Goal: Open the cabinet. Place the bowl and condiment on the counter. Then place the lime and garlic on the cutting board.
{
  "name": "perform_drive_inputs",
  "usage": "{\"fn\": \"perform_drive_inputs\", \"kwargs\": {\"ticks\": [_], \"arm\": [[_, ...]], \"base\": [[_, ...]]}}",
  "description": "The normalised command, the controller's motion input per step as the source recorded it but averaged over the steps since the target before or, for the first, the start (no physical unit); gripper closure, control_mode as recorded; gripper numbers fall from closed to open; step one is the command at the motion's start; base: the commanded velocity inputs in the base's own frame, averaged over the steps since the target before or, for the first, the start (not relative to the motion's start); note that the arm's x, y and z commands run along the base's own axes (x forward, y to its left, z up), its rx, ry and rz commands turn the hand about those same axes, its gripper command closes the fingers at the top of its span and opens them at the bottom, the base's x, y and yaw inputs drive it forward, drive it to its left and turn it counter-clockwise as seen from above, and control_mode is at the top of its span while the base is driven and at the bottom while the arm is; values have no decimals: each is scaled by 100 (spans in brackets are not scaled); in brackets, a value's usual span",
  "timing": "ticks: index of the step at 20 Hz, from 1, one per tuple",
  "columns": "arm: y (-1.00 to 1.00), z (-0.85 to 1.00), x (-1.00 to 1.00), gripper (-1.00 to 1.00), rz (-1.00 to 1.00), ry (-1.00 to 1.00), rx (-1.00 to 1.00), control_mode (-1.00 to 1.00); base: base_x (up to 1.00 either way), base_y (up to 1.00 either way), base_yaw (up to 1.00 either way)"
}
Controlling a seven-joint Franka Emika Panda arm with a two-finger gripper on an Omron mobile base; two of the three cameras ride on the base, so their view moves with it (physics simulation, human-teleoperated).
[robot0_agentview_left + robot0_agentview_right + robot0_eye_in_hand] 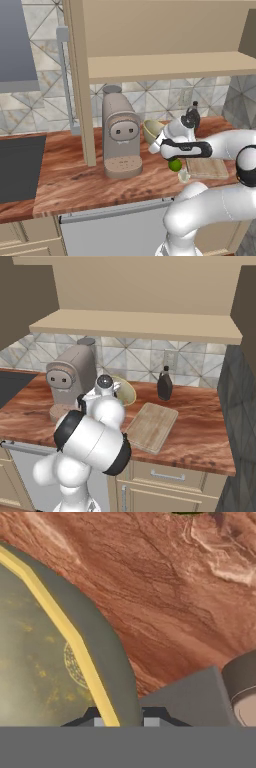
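My gripper [156, 143] [122, 719] is shut on the rim of the olive-beige bowl [151, 130] [126, 391] [45, 662]. The bowl is tilted, low over the counter [75, 180] beside the coffee machine; I cannot tell whether it touches the wood. The dark condiment [194, 111] [164, 384] bottle stands on the counter near the back wall. The green lime [175, 165] and pale garlic [183, 176] lie on the counter just left of the cutting board [209, 168] [151, 426]. The cabinet [165, 65] stands open, its shelf bare.
The beige coffee machine [120, 132] [67, 378] stands close to the left of the bowl. The open cabinet door [80, 85] hangs edge-on left of the machine. A dark cooktop [20, 165] lies at the far left. A grey side wall [240, 421] ends the counter on the right.
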Motion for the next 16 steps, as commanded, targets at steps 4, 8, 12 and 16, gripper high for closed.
{"fn": "perform_drive_inputs", "kwargs": {"ticks": [4, 8, 12, 16], "arm": [[-38, 0, 50, 100, 24, 0, -13, -100], [-58, 0, 39, 100, 21, 0, -14, -100], [-62, 0, 48, 100, 21, 0, -12, -100], [-54, 0, 57, 100, 23, 0, -11, -100]], "base": [[0, 0, 0], [0, 0, 0], [0, 0, 0], [0, 0, 0]]}}
